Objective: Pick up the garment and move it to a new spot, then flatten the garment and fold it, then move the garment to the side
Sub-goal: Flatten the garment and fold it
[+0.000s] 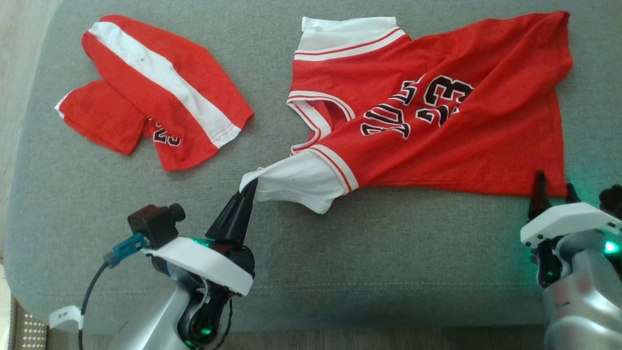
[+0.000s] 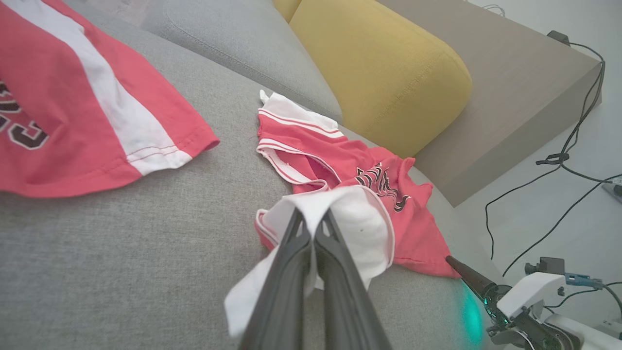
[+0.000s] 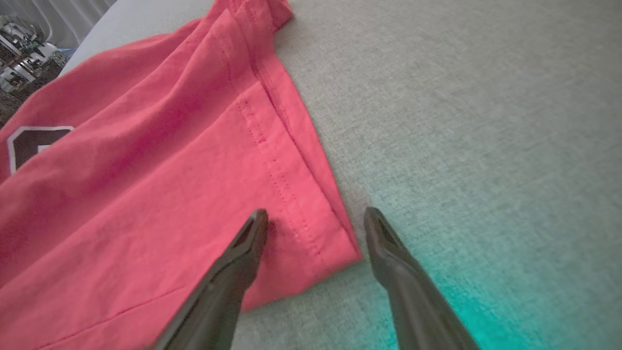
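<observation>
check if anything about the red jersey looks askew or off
Yes. The jersey lies twisted, with diagonal folds bunching its lettering, not flat. Its near white sleeve is stretched out, pinched in the shut left hand; the open right hand straddles the hem corner.

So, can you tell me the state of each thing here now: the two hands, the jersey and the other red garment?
left hand: shut, pinching the jersey's white sleeve.
right hand: open, one finger on each side of the jersey's hem corner.
jersey: spread on the grey sofa, creased, not folded, lettering up.
red shorts: lying rumpled, apart from both hands.
</observation>
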Available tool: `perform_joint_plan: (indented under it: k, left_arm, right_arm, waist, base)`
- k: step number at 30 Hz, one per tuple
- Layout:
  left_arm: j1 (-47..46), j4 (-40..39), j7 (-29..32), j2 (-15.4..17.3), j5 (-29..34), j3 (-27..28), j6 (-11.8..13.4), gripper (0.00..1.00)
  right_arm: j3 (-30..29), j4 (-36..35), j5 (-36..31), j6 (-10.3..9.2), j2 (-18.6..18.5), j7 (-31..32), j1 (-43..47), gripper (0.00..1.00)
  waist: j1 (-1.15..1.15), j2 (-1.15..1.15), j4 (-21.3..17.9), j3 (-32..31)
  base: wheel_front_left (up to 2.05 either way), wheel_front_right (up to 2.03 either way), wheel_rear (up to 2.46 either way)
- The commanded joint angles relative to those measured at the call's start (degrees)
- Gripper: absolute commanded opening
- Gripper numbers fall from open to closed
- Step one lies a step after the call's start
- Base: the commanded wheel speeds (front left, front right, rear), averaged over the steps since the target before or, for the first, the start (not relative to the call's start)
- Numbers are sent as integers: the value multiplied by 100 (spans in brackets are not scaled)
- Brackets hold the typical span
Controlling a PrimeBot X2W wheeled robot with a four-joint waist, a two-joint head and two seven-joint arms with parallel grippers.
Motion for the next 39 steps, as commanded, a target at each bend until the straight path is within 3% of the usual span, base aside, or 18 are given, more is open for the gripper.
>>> perform_joint_plan:
  k: [1, 2, 3, 4, 5, 10, 16, 21, 26, 30, 31, 35, 39]
  left_arm:
    - [-42, -200, -75, 79, 54, 269, 1, 0]
    - [-39, -203, -76, 80, 57, 271, 1, 0]
    - [-36, -204, -76, 80, 58, 271, 1, 0]
    - [-35, -204, -76, 81, 58, 273, 1, 0]
    - [-34, -203, -76, 84, 55, 278, 1, 0]
    - [36, -246, -74, 38, -197, 348, 1, 0]
    - [62, -614, -4, 127, -638, 512, 2, 0]
    - [-81, -1231, 254, 347, -886, 789, 147, 0]
    - [-323, -1990, 656, 670, -1113, 1183, 534, 0]
    - [-693, -2684, 1043, 804, -1408, 1530, 948, 0]
    - [-948, -2987, 1250, 836, -1541, 1673, 1185, 0]
    - [-1588, -3415, 1660, 779, -1918, 1977, 1725, 0]
    - [-2453, -3398, 2022, 857, -1995, 2146, 2188, 0]
  right_arm:
    - [180, 57, -94, -2, -12, -44, -176, 100]
    - [208, 144, -109, -2, -12, -56, -207, 100]
    - [223, 216, -113, -2, -12, -74, -239, 74]
    - [249, 276, -122, -2, -12, -95, -268, 24]
    - [295, 318, -158, -2, -12, -116, -288, 0]
    - [508, 225, -394, -2, -12, -212, -317, 0]
    - [1041, -414, -582, -2, -11, -199, -342, 0]
    - [2021, -1545, -613, -2, -26, 644, -445, 0]
    - [2657, -3190, -76, -2, -478, 1779, -729, 0]
    - [2671, -4328, 348, -2, -852, 2586, -1042, 0]
    - [2583, -4717, 520, -2, -923, 2951, -1199, 0]
    - [2291, -5168, 643, -2, -933, 3591, -1553, 0]
    - [2112, -5144, 603, -2, -746, 4129, -1993, 0]
  waist:
    - [0, 0, -8, 5]
    - [0, 0, -11, 6]
    - [0, 0, -14, 4]
    - [0, 0, -18, 2]
    - [0, 0, -22, -2]
    - [0, 0, -91, -165]
    - [0, 0, -245, -477]
    - [0, 0, -492, -895]
    - [0, 0, -730, -1268]
    - [0, 0, -792, -1393]
    - [0, 0, -791, -1413]
    - [0, 0, -767, -1390]
    - [0, 0, -762, -1189]
  base:
    - [0, 0, 0]
    - [0, 0, 0]
    - [0, 0, 0]
    - [0, 0, 0]
    - [0, 0, 0]
    - [0, 0, 0]
    - [0, 0, 0]
    - [0, 0, 0]
    - [0, 0, 0]
    - [0, 0, 0]
    - [0, 0, 0]
    - [0, 0, 0]
    - [0, 0, 0]
